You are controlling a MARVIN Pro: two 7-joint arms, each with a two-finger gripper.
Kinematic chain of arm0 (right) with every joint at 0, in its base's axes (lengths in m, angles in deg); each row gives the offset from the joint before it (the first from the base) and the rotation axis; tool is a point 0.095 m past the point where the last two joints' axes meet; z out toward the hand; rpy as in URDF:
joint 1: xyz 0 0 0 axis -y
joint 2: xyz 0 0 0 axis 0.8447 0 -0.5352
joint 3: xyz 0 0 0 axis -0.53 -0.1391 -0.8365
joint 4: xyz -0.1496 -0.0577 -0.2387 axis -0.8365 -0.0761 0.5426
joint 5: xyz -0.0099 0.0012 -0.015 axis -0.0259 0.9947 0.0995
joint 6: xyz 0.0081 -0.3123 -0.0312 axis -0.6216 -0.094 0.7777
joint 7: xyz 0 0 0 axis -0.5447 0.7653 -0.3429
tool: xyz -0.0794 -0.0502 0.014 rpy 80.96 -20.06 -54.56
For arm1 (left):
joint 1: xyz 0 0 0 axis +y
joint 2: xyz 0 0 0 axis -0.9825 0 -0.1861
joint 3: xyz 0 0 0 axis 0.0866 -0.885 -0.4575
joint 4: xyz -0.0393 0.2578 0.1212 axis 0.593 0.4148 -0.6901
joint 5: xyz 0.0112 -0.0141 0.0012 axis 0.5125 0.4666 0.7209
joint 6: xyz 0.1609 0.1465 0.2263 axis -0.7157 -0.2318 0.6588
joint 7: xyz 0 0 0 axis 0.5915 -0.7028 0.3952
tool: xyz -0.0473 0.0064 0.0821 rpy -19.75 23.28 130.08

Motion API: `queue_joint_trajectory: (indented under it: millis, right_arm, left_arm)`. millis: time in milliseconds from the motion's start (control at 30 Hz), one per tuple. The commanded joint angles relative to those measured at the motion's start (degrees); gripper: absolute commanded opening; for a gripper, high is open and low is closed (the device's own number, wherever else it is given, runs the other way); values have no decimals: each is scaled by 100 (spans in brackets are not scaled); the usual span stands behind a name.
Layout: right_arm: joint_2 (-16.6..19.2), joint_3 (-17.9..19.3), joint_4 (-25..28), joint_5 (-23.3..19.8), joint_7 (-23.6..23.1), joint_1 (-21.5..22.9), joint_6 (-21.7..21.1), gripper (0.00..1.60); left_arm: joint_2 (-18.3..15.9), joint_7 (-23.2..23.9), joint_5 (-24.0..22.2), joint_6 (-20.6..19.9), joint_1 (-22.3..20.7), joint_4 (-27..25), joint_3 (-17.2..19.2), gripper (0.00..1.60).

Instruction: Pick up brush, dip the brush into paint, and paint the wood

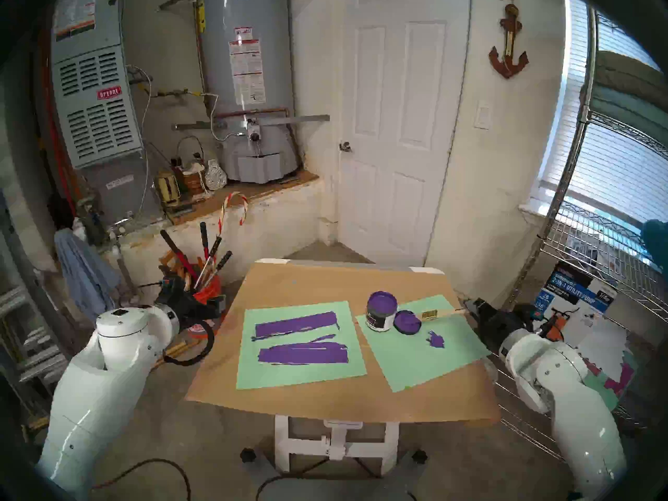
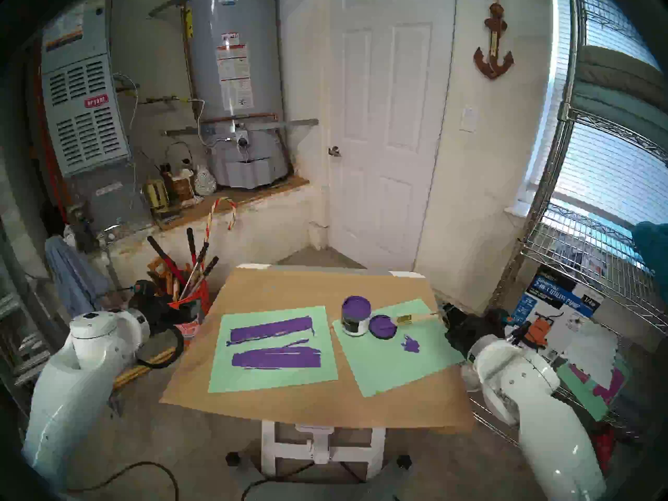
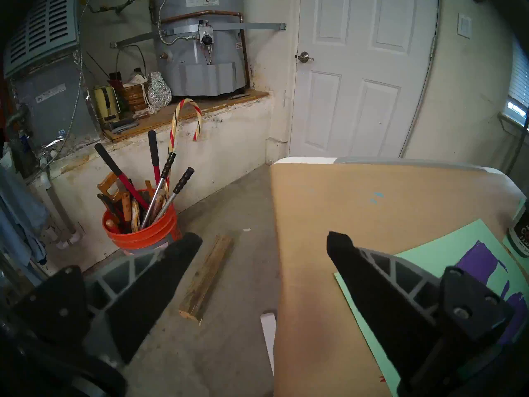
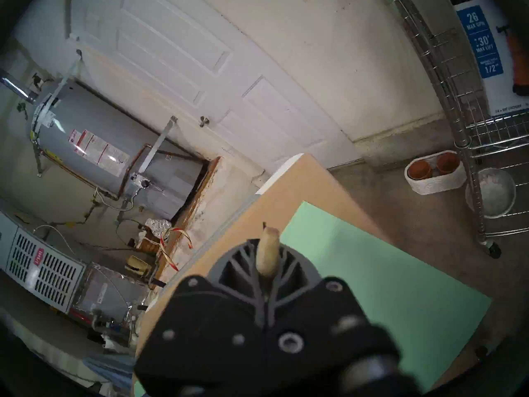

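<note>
furnace [image 1: 94, 106]: "bryant" | box [image 4: 483, 41]: "26 MAX GPM", "1/2"

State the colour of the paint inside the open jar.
Purple: the paint shows best in the head stereo left view.

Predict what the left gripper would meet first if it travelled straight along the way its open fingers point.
Probably the bare concrete floor beside the table; the left gripper aims between the orange bucket and the table edge. Depth is uncertain.

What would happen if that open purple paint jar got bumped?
The paint jar is short and squat, so it would probably slide rather than tip. With its lid off and paint near the brim, a hard knock could slop purple onto the green paper.
</note>
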Motion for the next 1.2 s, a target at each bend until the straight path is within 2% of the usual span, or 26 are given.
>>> queue_joint_trajectory:
  millis: [0,1167]
  right_arm:
    - [-33,-68,-12,40,-24,268,49,0]
    - [120,-31,-116,348,-258,-134,14,0]
  left_arm:
    - [-7,-9,-13,13,-25,-94,59,160]
    - [-7,-10,-13,12,-24,-95,60,160]
